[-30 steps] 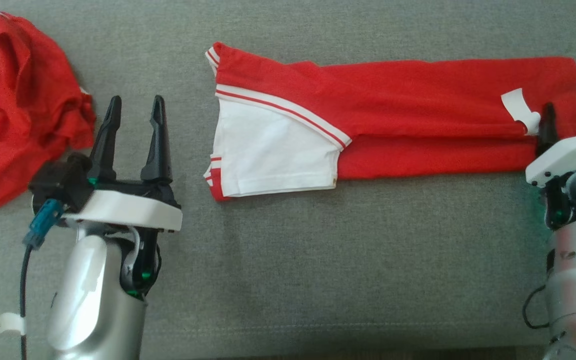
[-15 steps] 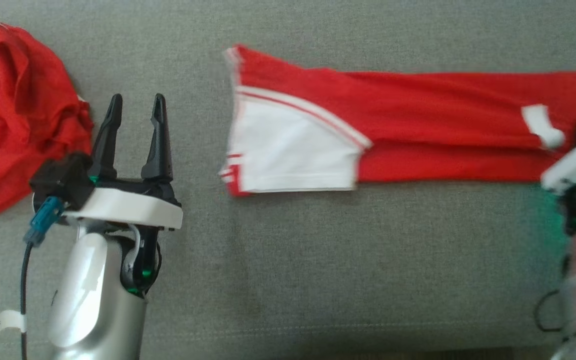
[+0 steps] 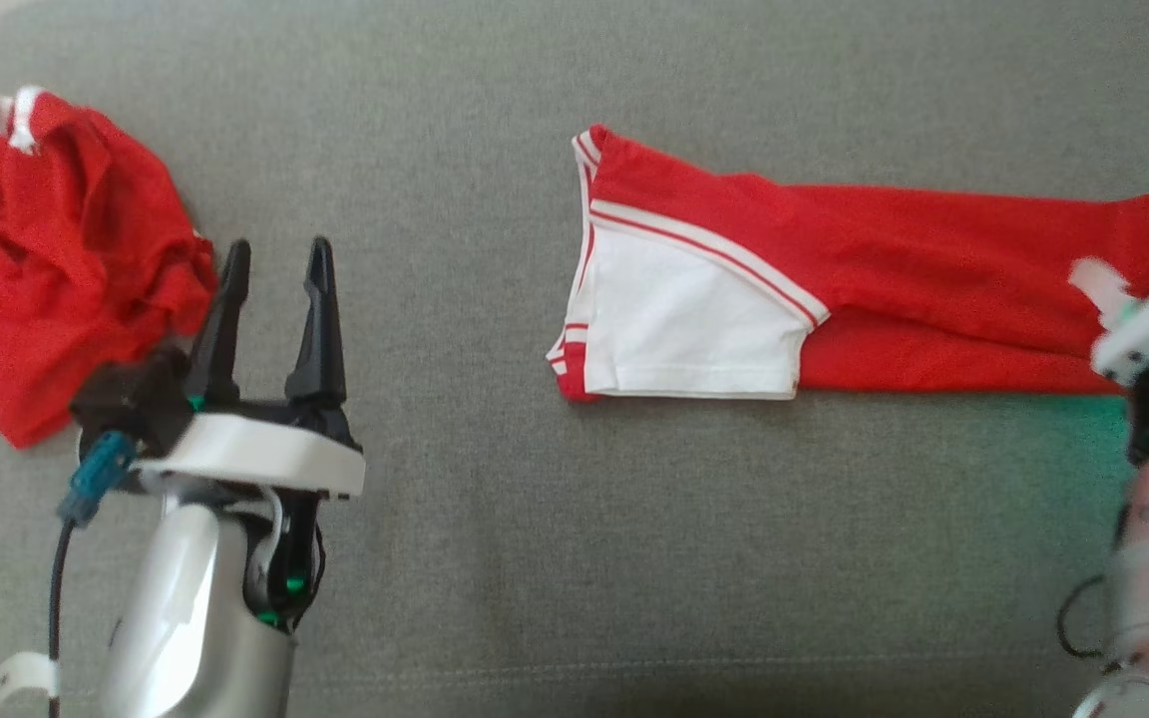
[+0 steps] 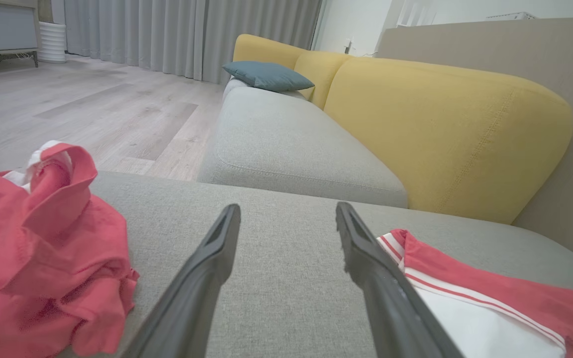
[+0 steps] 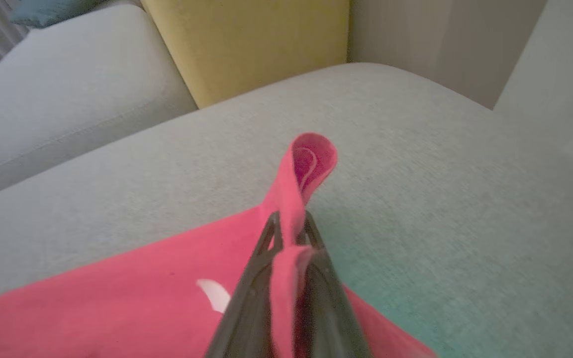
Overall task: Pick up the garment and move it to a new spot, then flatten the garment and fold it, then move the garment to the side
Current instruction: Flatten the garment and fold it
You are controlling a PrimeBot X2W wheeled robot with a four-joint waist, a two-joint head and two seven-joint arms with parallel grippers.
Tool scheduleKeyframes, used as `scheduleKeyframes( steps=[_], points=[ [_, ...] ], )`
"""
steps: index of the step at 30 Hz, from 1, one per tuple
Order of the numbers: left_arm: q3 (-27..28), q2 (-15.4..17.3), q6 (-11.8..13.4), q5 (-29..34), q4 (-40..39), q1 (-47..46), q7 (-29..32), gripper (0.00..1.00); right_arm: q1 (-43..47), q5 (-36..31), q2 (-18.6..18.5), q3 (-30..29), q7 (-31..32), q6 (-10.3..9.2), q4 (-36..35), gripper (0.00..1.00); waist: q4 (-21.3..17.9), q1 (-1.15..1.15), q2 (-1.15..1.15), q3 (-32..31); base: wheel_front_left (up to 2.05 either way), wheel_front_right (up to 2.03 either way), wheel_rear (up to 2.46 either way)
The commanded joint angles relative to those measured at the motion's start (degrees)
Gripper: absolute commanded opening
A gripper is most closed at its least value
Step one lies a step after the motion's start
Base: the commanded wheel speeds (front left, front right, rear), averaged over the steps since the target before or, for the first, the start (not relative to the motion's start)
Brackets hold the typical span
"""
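My right fingers (image 5: 254, 283) are clamped on a pinch of red cloth at the right-hand end of the garment (image 3: 934, 259). It lies as a long folded strip across the grey sofa cushion (image 3: 535, 558), with its white sleeve panel (image 3: 684, 329) toward the middle. My left fingers (image 3: 317, 319) stand apart and hold nothing, well clear of the strip and just beside a crumpled red heap (image 3: 66, 249). I judge the cloth light, limp and a little stretchy. Hauled by one corner, it would likely sag, come unfolded and drag on the rough upholstery. A hold through every layer at the edge looks safest, ideally with the sleeve end supported too.
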Motion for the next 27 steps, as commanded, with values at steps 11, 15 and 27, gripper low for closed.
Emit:
scheduleKeyframes(
  steps=[11,15,27],
  points=[
    [1.29,0.74,0.44,-2.01,-0.98,3.12,-0.3,1.0,-0.28,27.67,0.53,31.21,3.79,0.17,-2.78,0.0,1.55,0.0,0.0,-7.42,0.0,0.0,0.0],
    [1.0,0.74,0.64,-2.37,-0.92,4.63,-0.3,1.0,2.3,38.78,0.53,41.05,4.19,0.17,-5.15,0.0,2.79,0.0,0.0,-8.52,0.0,0.0,0.0],
    [-2.54,0.74,1.16,-3.78,-0.29,4.77,-0.3,1.0,0.85,57.55,0.54,61.06,-7.34,0.17,3.96,0.0,9.01,0.0,0.0,-6.88,0.0,0.0,0.0]
  ],
)
